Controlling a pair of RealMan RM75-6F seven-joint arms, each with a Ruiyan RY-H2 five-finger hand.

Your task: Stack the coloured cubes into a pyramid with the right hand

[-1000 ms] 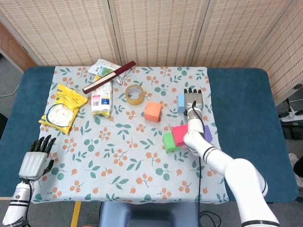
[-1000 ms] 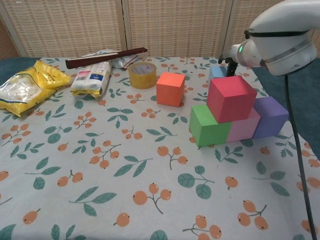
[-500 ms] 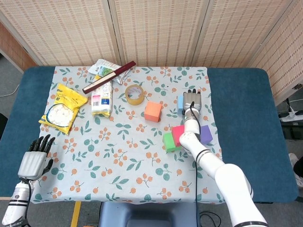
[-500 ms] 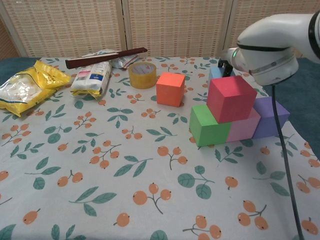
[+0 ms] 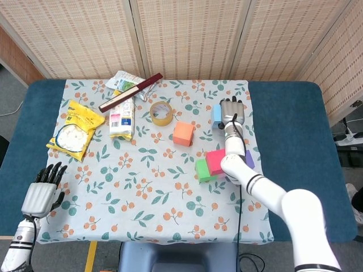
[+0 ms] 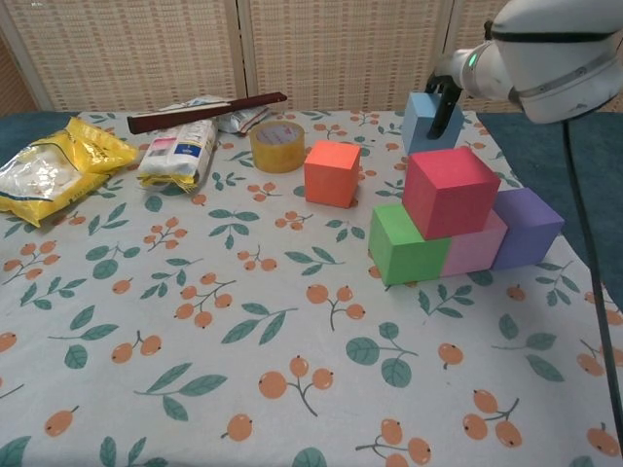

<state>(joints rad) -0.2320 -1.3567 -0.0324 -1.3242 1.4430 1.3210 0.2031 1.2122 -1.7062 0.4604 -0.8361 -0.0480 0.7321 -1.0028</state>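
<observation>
A green cube [image 6: 404, 244], a pink cube [image 6: 473, 243] and a purple cube [image 6: 527, 227] stand in a row, with a red cube [image 6: 450, 191] on top of the green and pink ones. My right hand [image 5: 231, 115] grips a light blue cube [image 6: 424, 122] and holds it in the air behind the stack. An orange cube [image 6: 332, 173] sits alone to the left of the stack. My left hand [image 5: 43, 189] hangs open over the table's near left corner.
A roll of tape [image 6: 276, 146] lies behind the orange cube. Snack packets [image 6: 179, 151], a yellow bag [image 6: 49, 175] and a dark stick [image 6: 204, 111] sit at the back left. The flowered cloth [image 6: 243, 341] covers the table.
My right hand has closed on the light blue cube and lifted it off the cloth, up and slightly back. The stack and the left hand have not moved.
</observation>
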